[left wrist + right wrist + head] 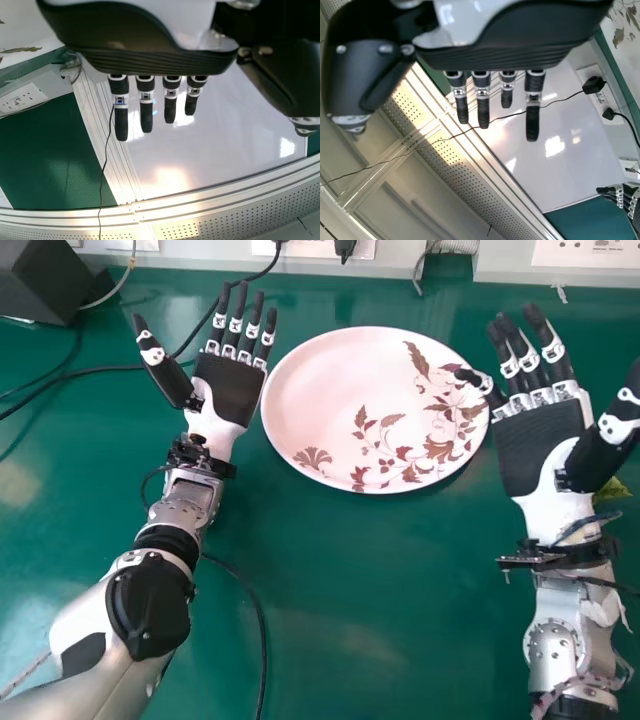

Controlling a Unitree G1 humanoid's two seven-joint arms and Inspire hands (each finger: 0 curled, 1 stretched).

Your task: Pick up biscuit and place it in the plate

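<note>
A round pale pink plate (330, 400) with a reddish leaf pattern lies on the green table. My left hand (228, 388) is at its left side, palm up, fingers straight; the same left hand (146, 112) hangs open in the left wrist view. On the plate's right is my right hand (545, 440), palm up and open, one finger overlapping the rim. In the right wrist view the right hand (483, 107) has straight fingers and holds nothing. A yellow-green item (612, 490) is partly hidden behind the right wrist; whether it is the biscuit I cannot tell.
A black box (45, 280) stands at the back left of the green table (350, 590). Black cables (75, 373) run from there behind the left hand, and another cable (262, 640) lies right of the left forearm. White socket panels (590, 252) line the back edge.
</note>
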